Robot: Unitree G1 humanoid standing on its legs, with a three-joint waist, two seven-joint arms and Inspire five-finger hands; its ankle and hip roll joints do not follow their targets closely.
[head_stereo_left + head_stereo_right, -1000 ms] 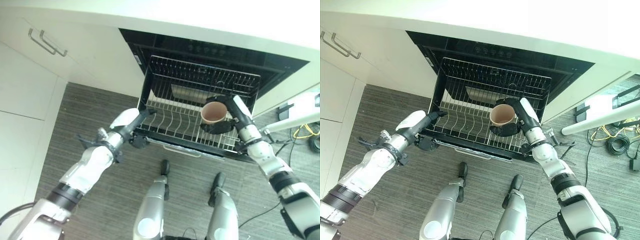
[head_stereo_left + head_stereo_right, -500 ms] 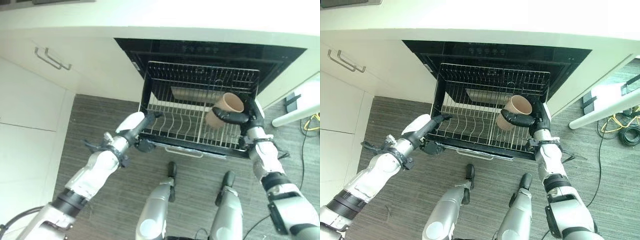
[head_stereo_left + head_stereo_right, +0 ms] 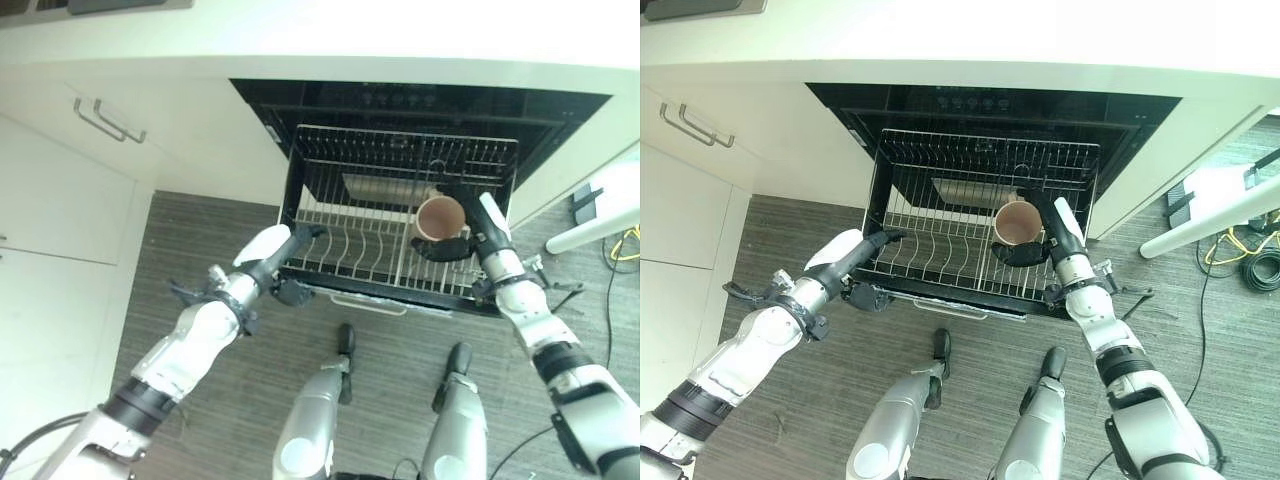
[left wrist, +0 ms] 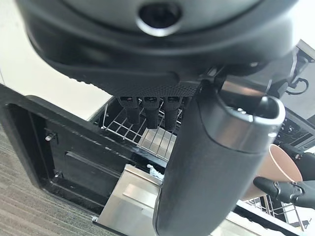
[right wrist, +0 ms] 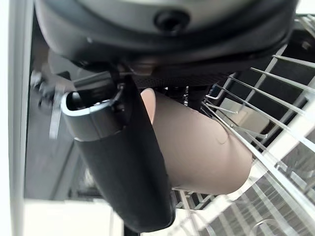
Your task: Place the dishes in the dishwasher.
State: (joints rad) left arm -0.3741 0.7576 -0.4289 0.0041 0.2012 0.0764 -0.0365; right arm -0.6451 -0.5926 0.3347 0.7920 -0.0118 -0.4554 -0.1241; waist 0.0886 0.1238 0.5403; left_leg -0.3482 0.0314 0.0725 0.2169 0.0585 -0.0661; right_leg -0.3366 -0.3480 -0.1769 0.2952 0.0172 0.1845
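A tan cup (image 3: 438,217) has its mouth facing up over the right part of the pulled-out wire rack (image 3: 350,245) of the dishwasher (image 3: 420,100). My right hand (image 3: 468,243) is open around the cup, thumb (image 5: 123,167) along one side of the cup (image 5: 202,152) and fingers round the other. Rack wires run close by the cup; I cannot tell whether they touch. My left hand (image 3: 283,258) is at the rack's front left corner, its straight fingers (image 4: 155,110) lying on the rim and the thumb (image 4: 206,172) below.
A flat silver piece (image 3: 375,188) lies at the back of the rack. White cabinets with bar handles (image 3: 108,120) stand to the left, under a white counter (image 3: 320,30). A white pole (image 3: 600,230) and coiled cables (image 3: 1250,265) lie on the floor to the right.
My right hand has turned the cup from lying tilted on its side to mouth up and brought it slightly lower over the rack. The left hand has stayed at the rack's corner.
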